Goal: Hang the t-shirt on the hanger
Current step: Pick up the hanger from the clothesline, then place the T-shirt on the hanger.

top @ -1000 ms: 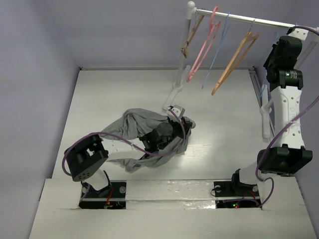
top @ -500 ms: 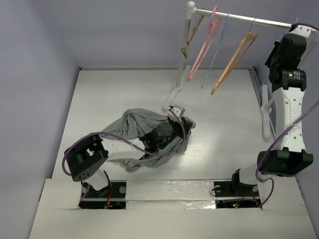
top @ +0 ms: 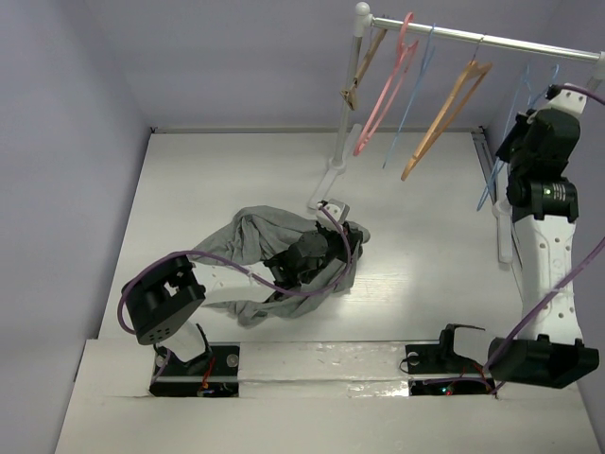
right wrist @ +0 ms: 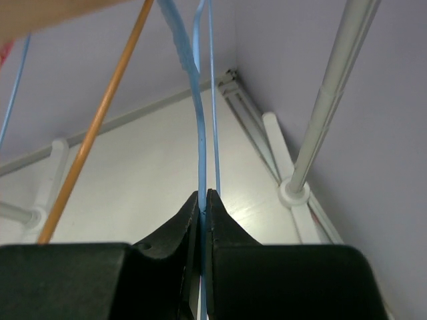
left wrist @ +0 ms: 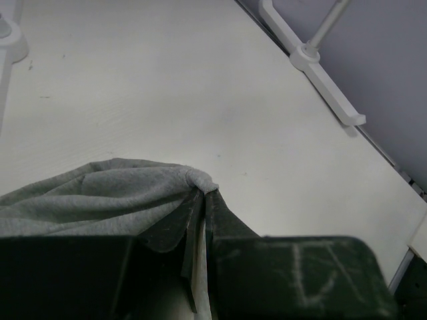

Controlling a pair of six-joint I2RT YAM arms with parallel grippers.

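The grey t-shirt (top: 248, 242) lies crumpled on the white table, left of the middle. My left gripper (top: 348, 234) is shut on a fold at the shirt's right edge; in the left wrist view the t-shirt (left wrist: 100, 193) bunches at the tips of the left gripper (left wrist: 203, 192). At the far right, beside the rack's end, my right gripper (top: 520, 128) is shut on the thin light-blue hanger (top: 499, 156). The right wrist view shows the hanger (right wrist: 200, 120) running up from the closed right gripper (right wrist: 203, 195). Its hook is hard to make out near the rail.
A white rack's rail (top: 444, 34) carries a pink hanger (top: 386, 87), another thin blue hanger (top: 414, 90), a tan wooden hanger (top: 442, 112) and a brown one (top: 364, 68). The rack's posts (top: 346, 104) and feet (top: 501, 203) stand at the table's back and right.
My right gripper has closed on the light-blue hanger and moved away from the rail's right end, bringing the hanger with it. The left arm and the t-shirt have not moved.
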